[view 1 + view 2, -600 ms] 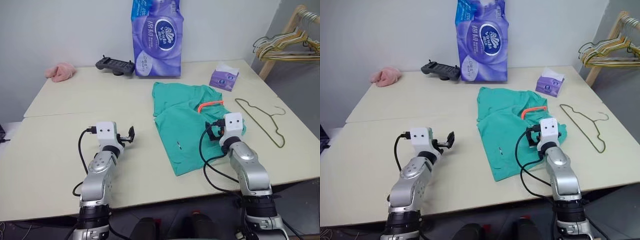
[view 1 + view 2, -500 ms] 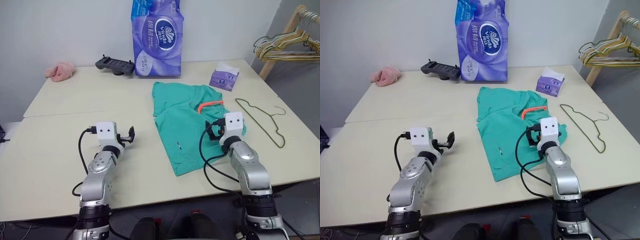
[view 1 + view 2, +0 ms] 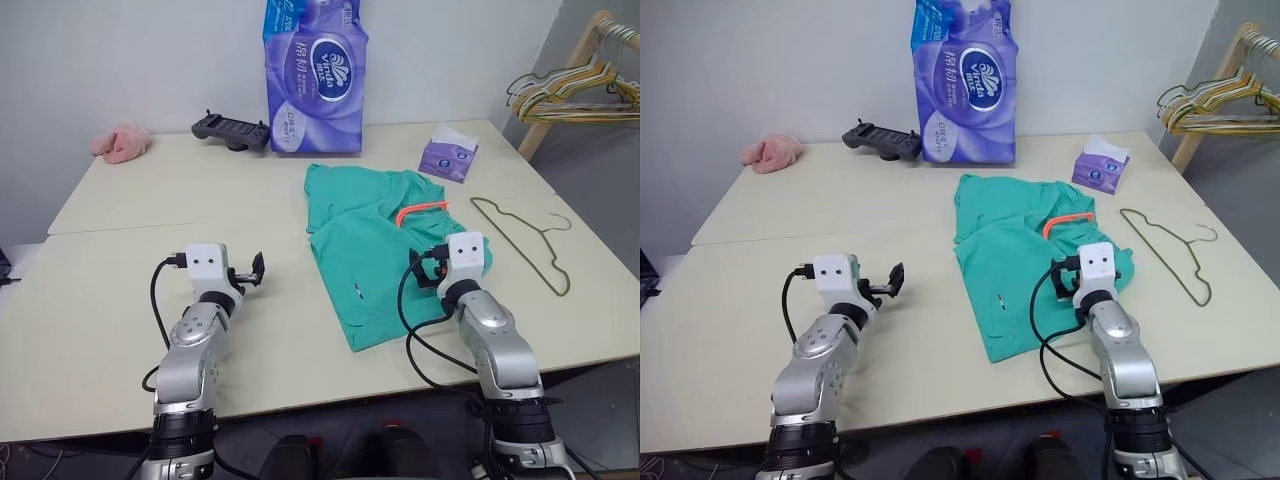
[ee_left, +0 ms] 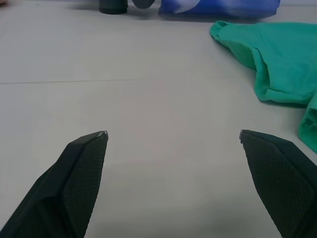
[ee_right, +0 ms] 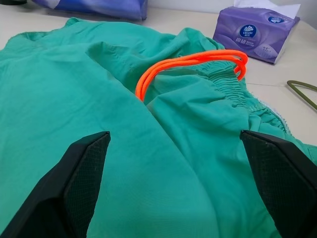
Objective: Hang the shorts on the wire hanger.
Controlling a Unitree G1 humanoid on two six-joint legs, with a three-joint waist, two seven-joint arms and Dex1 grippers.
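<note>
The teal-green shorts (image 3: pixel 365 255) lie spread flat on the table, right of centre, with the orange drawstring (image 5: pixel 190 63) looped at the gathered waistband. The thin dark wire hanger (image 3: pixel 522 236) lies flat on the table just right of the shorts. My right gripper (image 5: pixel 173 136) is open and hovers low over the waistband side of the shorts, with nothing between its fingers. My left gripper (image 4: pixel 173 134) is open over bare tabletop, well to the left of the shorts, whose edge (image 4: pixel 277 64) shows ahead of it.
A purple toilet-paper pack (image 3: pixel 313 75) stands at the table's back, with a black controller (image 3: pixel 230 130) and a pink cloth (image 3: pixel 120 142) to its left. A small purple tissue pack (image 3: pixel 448 157) sits behind the shorts. Pale hangers (image 3: pixel 570 90) bunch on a wooden rack at the far right.
</note>
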